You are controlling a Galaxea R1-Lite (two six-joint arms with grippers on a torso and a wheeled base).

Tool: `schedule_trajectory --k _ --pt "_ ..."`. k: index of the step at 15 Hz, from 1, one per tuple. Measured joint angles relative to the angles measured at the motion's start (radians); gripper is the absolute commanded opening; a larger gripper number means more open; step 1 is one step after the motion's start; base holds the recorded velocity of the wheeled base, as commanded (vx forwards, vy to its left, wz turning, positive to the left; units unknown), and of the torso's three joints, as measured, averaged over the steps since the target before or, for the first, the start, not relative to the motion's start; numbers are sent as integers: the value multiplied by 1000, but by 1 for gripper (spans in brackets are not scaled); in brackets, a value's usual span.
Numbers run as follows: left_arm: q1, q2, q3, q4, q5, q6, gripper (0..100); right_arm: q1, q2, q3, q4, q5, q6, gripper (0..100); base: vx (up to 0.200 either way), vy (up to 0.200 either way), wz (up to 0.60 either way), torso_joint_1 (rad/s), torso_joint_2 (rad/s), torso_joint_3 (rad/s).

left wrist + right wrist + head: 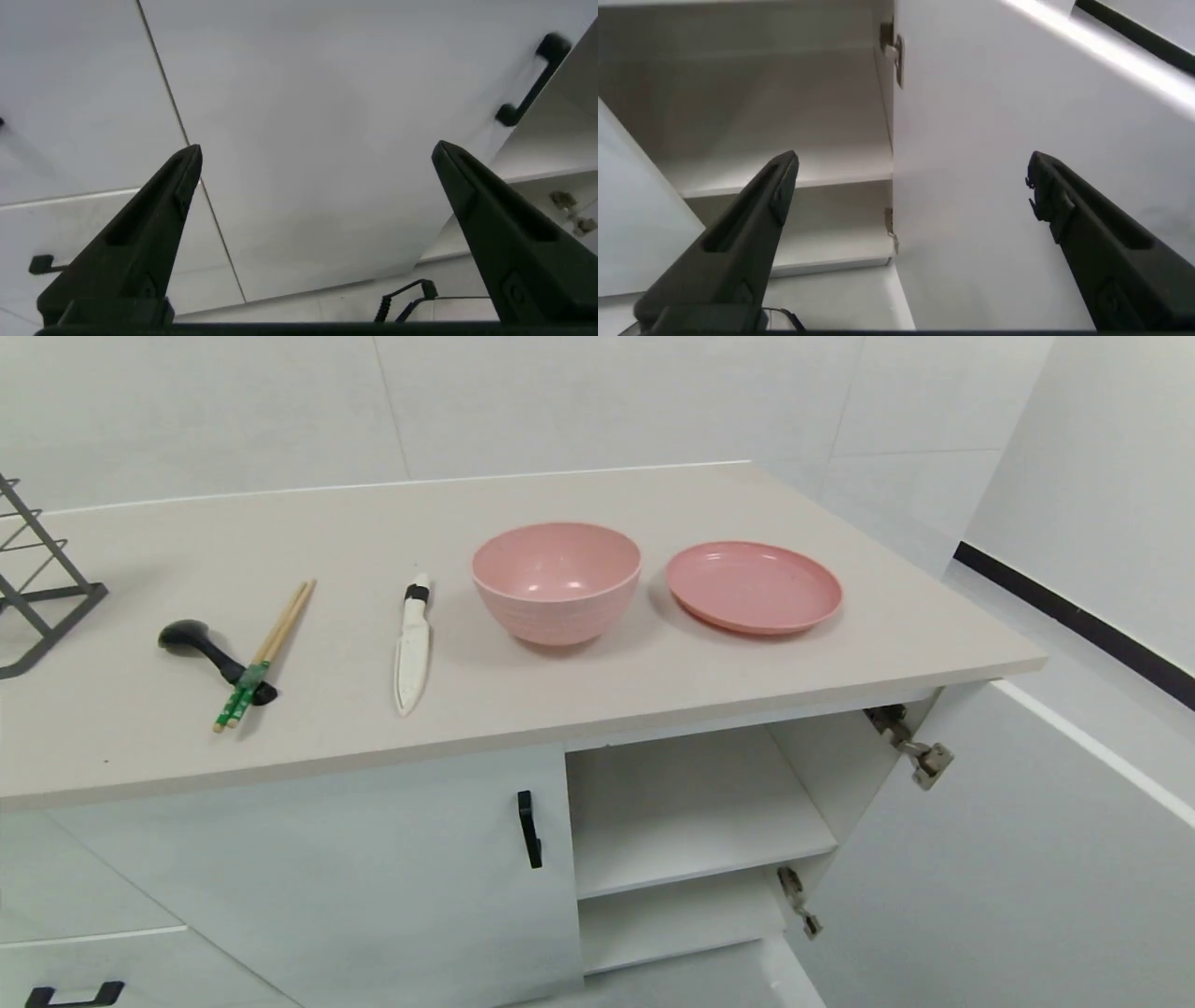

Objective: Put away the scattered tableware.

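Spread wide and empty, both my jaws hang low before the open cupboard [691, 821]; the plate [752, 586] sits on the table [653, 681] just above it, nearer my right arm.

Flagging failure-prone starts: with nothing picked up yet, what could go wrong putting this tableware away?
1. The chopsticks lie across the handle of the black spoon; lifting either could drag or flick the other.
2. The plate lies flat on the counter, so it may slide rather than be gripped by its low rim.
3. The open cabinet door stands beside the shelves; an arm reaching in might knock it.
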Motion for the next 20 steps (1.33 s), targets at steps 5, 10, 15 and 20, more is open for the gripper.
schedule_trajectory --k 5,10,15,20 --pt "0 0 0 0 0 0 100 0 0 0 0 0 0 100 0 0 0 191 -484 -219" --pt "0 0 0 0 1 0 100 0 0 0 0 0 0 100 0 0 0 348 -494 -239" --pt "0 0 0 0 1 0 100 0 0 0 -1 0 0 100 0 0 0 285 -532 -253" --pt "1 0 0 0 0 0 100 0 0 0 0 0 0 100 0 80 0 94 -185 -84"
